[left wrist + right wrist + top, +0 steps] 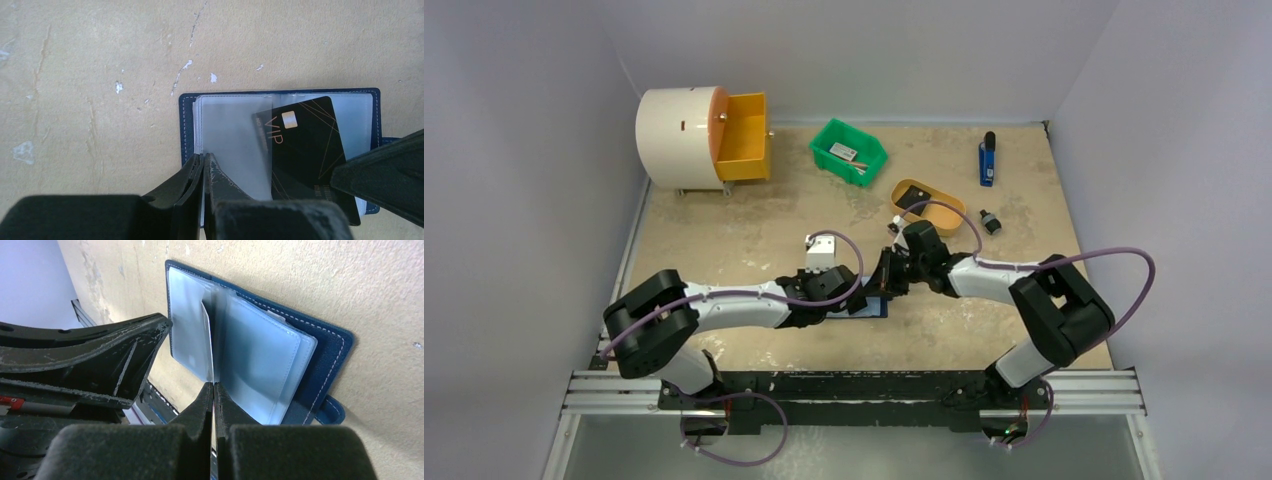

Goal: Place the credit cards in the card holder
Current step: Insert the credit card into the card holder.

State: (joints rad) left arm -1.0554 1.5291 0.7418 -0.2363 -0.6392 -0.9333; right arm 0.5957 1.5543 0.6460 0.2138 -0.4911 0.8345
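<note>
Left jaws pinch sleeve (pixel 232 150), right jaws card (pixel 305 150), seemingly partway inside card holder (pixel 186 125)

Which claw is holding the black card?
The right claw: it pinches the black card by its edge. The left claw pinches a clear sleeve of the card holder instead.

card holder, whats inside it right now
Clear plastic sleeves and a black VIP card, tilted, partly under one sleeve. The left end effector and right end effector hide its lower edge.
</note>
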